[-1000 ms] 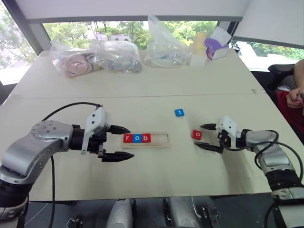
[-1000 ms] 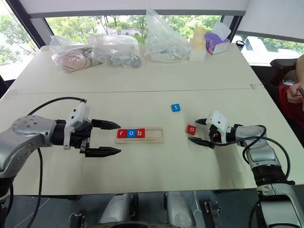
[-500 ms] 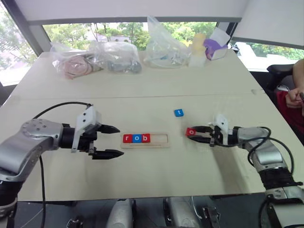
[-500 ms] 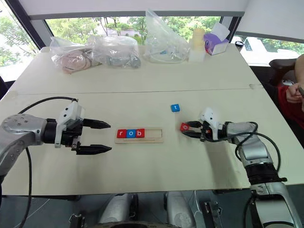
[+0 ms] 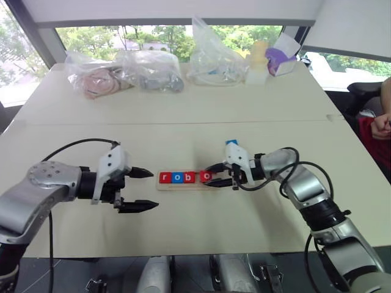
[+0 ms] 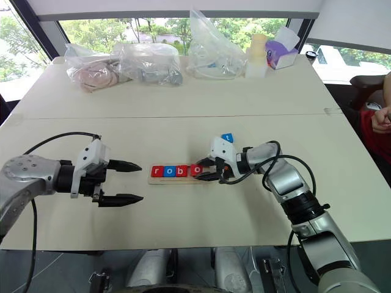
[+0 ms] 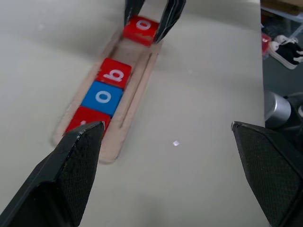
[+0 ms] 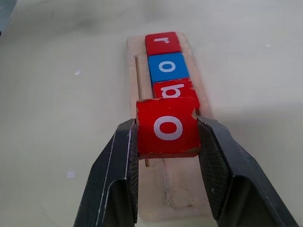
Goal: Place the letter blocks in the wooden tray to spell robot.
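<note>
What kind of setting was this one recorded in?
Probably an office or lab room set up for tabletop trials: a wide pale table by big windows with trees outside, bagged supplies along its far edge, and a seated person at the side.

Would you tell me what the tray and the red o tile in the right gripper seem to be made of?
The tray looks like pale unfinished wood: matt, with a milled groove along its floor. The red o tile, shut between the right gripper's fingers, looks like painted wood, perhaps: matt red face, printed white letter, paint chipped at the edges.
</note>
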